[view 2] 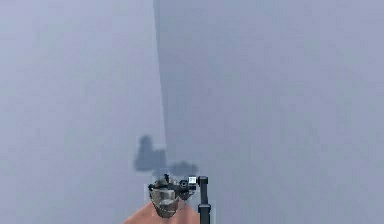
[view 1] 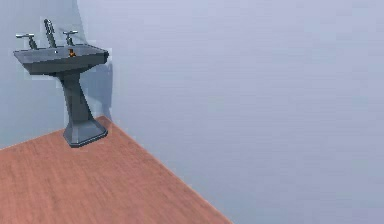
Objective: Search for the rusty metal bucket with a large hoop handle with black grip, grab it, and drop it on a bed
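Note:
My gripper (view 2: 163, 189) shows low in the arm side view, just left of the dark arm bar (view 2: 204, 202), close to a pale wall corner. A small rounded brownish-grey blob (view 2: 166, 205) lies at its far end, over a strip of reddish floor. Its shape is too small to name, and I cannot tell whether the gripper holds anything.
A dark grey pedestal sink (view 1: 62, 62) with metal taps stands against the wall at the forward view's upper left. Reddish wooden floor (view 1: 90, 185) runs along the lower left. A pale blue-grey wall (view 1: 260, 110) cuts diagonally across the right, close ahead. Walls (view 2: 260, 90) meet in a corner in the arm side view.

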Controlling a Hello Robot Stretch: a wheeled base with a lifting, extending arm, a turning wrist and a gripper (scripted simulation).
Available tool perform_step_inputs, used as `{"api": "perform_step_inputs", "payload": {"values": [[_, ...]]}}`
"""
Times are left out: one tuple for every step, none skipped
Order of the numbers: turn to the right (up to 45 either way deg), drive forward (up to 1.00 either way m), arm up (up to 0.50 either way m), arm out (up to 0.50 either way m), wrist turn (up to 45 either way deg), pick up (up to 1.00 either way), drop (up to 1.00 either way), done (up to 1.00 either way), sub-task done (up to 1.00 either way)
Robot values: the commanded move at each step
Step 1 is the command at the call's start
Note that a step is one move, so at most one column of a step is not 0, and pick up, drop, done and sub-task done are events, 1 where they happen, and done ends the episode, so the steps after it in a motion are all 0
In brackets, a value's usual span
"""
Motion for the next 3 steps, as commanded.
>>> {"api": "perform_step_inputs", "payload": {"values": [[0.0, 0.00, 0.00, 0.00, 15.0, 0.00, 0.00, 0.00, 0.00], [0.0, 0.00, -0.30, 0.00, 0.0, 0.00, 0.00, 0.00, 0.00], [0.0, 0.00, 0.00, 0.00, 0.0, 1.00, 0.00, 0.00, 0.00]]}}
